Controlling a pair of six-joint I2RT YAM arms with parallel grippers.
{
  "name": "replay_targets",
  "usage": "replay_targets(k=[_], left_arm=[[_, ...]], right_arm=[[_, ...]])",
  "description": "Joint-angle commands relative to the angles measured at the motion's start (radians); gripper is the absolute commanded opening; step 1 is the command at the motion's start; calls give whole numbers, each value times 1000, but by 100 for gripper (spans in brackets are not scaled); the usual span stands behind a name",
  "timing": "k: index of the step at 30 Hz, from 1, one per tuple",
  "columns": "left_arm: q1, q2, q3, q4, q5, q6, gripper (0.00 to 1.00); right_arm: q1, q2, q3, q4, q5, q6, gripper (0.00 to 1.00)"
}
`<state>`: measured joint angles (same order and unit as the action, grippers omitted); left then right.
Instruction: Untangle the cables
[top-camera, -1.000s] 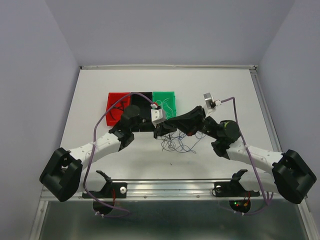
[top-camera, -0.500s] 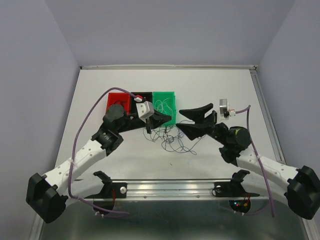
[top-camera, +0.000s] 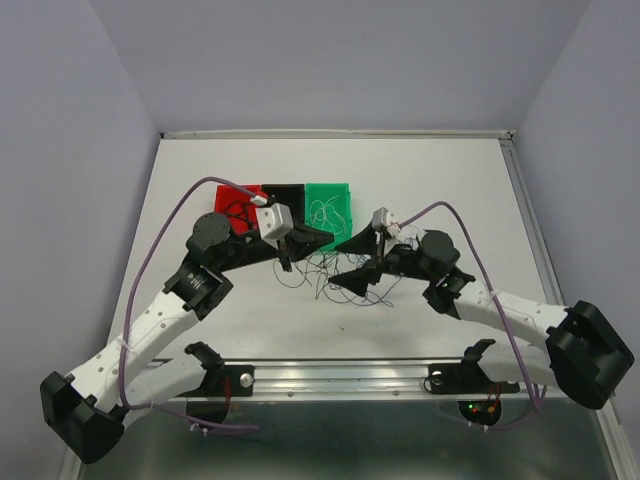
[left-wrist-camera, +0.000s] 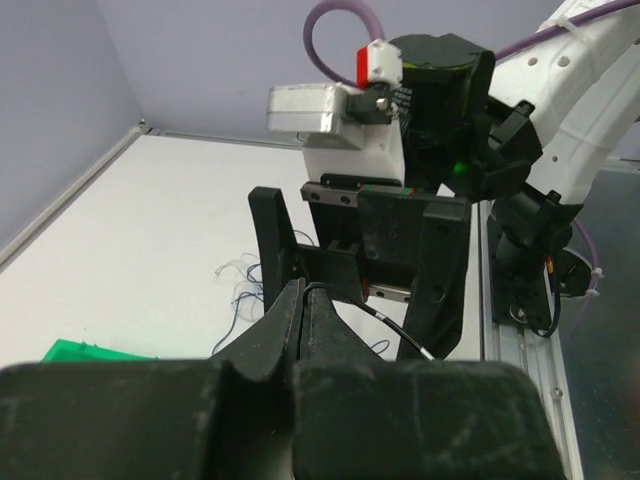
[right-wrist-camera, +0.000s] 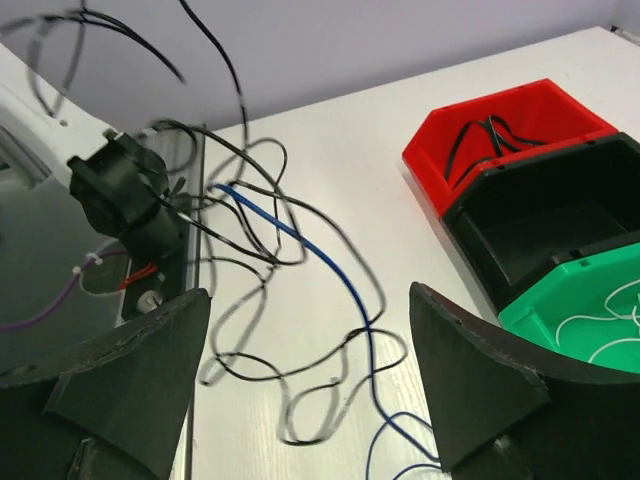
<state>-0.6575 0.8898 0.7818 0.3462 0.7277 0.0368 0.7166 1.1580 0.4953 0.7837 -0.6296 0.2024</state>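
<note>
a black cable (left-wrist-camera: 395, 327) is clamped in the closed left gripper (left-wrist-camera: 303, 300); the loose cables (right-wrist-camera: 268, 258) are framed just ahead of the open right gripper (right-wrist-camera: 308, 300), between its jaws.

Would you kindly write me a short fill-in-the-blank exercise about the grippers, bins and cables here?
1. The left gripper has its jaws ___ on a thin black cable.
2. The right gripper has its jaws wide ___.
3. The green bin holds cables coloured ___.
4. The red bin holds a cable coloured ___.
Missing words: shut; open; white; black.
</note>
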Motion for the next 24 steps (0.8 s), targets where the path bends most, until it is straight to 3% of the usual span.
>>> replay_targets(k=[1, 3, 4, 6, 7, 10, 13, 17, 20, 21, 24], left_arm=[[10, -74, 24, 22, -2, 14, 0], [13, -84, 24, 17, -2, 17, 0], [16, -87, 24, 16, -1, 18, 0], [19, -92, 24, 14, -11, 28, 0], [19, -100, 19, 13, -49, 28, 0], [32, -121, 17, 7, -125, 38, 0], [53, -149, 1, 14, -212, 32, 0], [65, -224, -47, 65, -535, 20, 0], [71, -255, -68, 86, -649, 17, 0], [76, -262, -81, 94, -686, 20, 0], [78, -273, -87, 99, -700, 20, 0]], right_arm=[[6, 48, 123, -61, -25, -89, 85], [6, 77, 144, -87, -9, -104, 81], [6, 104, 166, -93, -13, -107, 56], [6, 132, 180, -106, -4, -110, 34], [6, 137, 189, -109, 5, -109, 17], [7, 132, 192, -112, 40, -95, 0], [6, 105, 178, -112, 120, -72, 0], [4, 20, 164, -144, 338, 24, 0], [1, -23, 228, -363, 707, 107, 1], [1, -53, 245, -485, 910, 161, 1], [3, -113, 233, -601, 1144, 206, 0]])
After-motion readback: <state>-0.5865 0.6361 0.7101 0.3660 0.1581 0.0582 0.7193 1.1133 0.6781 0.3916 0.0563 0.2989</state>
